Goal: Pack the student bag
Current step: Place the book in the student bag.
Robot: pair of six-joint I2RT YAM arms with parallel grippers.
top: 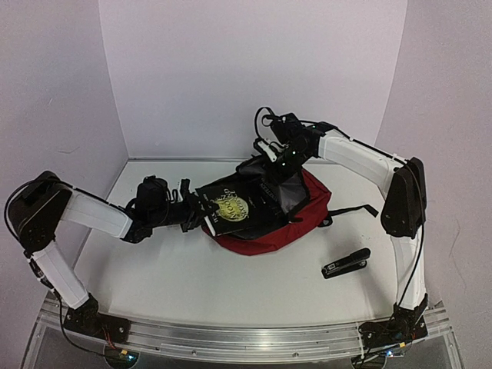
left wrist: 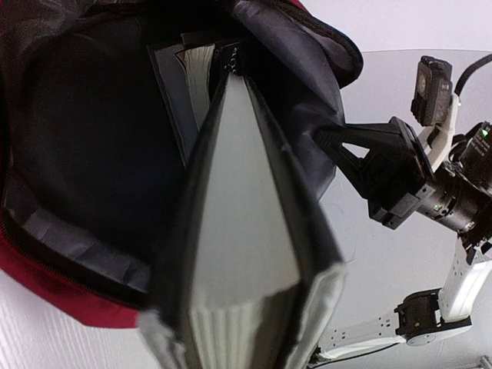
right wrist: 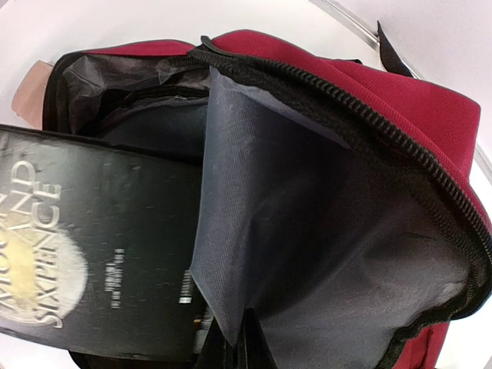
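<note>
The student bag (top: pixel 307 214), a dark red fabric backpack with black zippers and grey lining, lies on the white table (top: pixel 192 284) at its centre, toward the far side, with its mouth open to the left. The right gripper (top: pixel 275 158) reaches in from the far right. Its black claw is pressed together on the raised edge of the bag's grey lining, holding that flap up off the body so the compartment gapes.

From the left, the left gripper (top: pixel 198 209) is clamped on the left end of a black-covered book (top: pixel 234 204). The book bears a round gold emblem and gold lettering that includes the word "SIXPENCE". It hangs tilted above the table, cover up, its right end reaching into the bag's mouth beneath the lifted flap.

The left wrist view looks along the book's pale page edges into the dark compartment. There the page edges of a second book (left wrist: pixel 196 77) show, standing deep inside the bag.

A black oblong device (top: pixel 346 263), shaped like a stapler, lies flat on the table toward the near right, well apart from the bag.
</note>
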